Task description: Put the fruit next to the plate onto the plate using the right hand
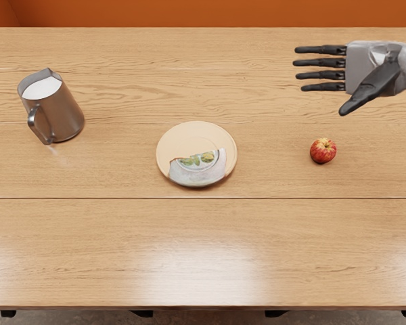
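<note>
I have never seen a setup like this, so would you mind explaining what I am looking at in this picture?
Gladly. This is a simulator's render, not a photograph. There is one view, taken from the head of a humanoid robot that looks down at a slant on a wooden table. The grey and black shape at the upper right is the robot's right hand. Its fingers are spread and hold nothing. The left arm is out of view. On the table lie a red apple, apart from the hand, a plate to the apple's left that has a pale patch in its pattern, and a metal jug with something white inside at the far left. The apple is meant to go onto the plate.
</note>
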Motion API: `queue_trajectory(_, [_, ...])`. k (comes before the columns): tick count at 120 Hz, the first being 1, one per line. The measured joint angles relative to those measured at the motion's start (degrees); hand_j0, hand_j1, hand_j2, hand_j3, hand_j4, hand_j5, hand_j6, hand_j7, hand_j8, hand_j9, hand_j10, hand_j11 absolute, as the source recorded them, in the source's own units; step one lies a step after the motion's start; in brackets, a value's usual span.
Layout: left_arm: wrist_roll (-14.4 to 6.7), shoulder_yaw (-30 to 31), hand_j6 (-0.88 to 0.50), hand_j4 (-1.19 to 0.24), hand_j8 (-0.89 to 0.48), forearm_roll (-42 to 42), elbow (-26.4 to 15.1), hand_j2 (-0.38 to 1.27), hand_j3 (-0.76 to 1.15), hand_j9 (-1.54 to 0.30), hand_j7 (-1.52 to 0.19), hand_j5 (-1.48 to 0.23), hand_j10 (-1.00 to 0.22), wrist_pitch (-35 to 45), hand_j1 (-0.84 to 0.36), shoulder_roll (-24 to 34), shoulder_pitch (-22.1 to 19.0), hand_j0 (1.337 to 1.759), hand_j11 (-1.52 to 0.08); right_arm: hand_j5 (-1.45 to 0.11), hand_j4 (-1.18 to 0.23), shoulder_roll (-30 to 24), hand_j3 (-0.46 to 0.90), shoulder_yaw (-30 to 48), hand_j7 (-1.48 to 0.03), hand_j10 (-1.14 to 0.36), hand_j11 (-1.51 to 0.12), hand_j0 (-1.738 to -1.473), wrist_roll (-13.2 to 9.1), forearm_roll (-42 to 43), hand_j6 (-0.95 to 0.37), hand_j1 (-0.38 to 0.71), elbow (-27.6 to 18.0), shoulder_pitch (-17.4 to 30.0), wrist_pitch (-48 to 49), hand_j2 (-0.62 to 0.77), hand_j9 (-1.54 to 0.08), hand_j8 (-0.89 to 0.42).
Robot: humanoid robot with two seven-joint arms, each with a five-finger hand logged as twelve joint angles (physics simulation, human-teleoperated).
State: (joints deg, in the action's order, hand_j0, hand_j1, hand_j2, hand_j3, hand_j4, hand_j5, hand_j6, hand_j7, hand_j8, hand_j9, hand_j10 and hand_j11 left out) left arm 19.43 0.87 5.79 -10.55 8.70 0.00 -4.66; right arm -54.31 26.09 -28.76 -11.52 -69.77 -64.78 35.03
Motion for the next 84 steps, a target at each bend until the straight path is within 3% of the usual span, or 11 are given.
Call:
queue_trajectory(26, [0.0,0.0,-0.25,-0.25,-0.25,0.0,0.0,0.05,0.0,-0.32,-0.32,-0.32,-0.25,0.0,0.05,0.0,0.0,1.658,-0.32,-0.04,-0.03,1.6,0.0,0.4,-0.04,-0.03,-0.04,-1.658,0.9,3.7,-0.03,-0.31,-1.6,-0.1,0.0,-0.01,-0.04,-0.03])
queue_trajectory(36, [0.0,0.0,-0.25,-0.25,-0.25,0.0,0.0,0.05,0.0,-0.32,-0.32,-0.32,-0.25,0.0,0.05,0.0,0.0,1.658,-0.32,-0.05,-0.03,1.0,0.0,1.6,-0.05,-0.03,-0.05,-1.658,6.1,15.8,-0.03,-0.31,-3.1,-0.3,0.0,-0.01,-0.05,-0.03])
queue_trajectory(47, [0.0,0.0,-0.25,-0.25,-0.25,0.0,0.0,0.05,0.0,-0.32,-0.32,-0.32,-0.25,0.0,0.05,0.0,0.0,1.658,-0.32,-0.05,-0.04,-0.5,0.0,2.7,-0.05,-0.04,-0.05,-1.658,8.8,29.8,-0.04,-0.31,-8.4,-0.5,0.0,-0.01,-0.05,-0.04])
queue_trajectory(67, [0.0,0.0,-0.25,-0.25,-0.25,0.0,0.0,0.05,0.0,-0.32,-0.32,-0.32,-0.25,0.0,0.05,0.0,0.0,1.658,-0.32,-0.05,-0.04,-3.8,0.0,2.0,-0.05,-0.04,-0.05,-1.658,10.1,44.8,-0.04,-0.31,-19.3,0.4,-8.0,-0.01,-0.05,-0.04])
queue_trajectory(84, [0.0,0.0,-0.25,-0.25,-0.25,0.0,0.0,0.05,0.0,-0.32,-0.32,-0.32,-0.25,0.0,0.05,0.0,0.0,1.658,-0.32,-0.05,-0.04,-3.8,0.0,-4.7,-0.05,-0.04,-0.05,-1.658,10.0,53.6,-0.04,-0.31,-23.0,1.1,-20.4,-0.01,-0.05,-0.04])
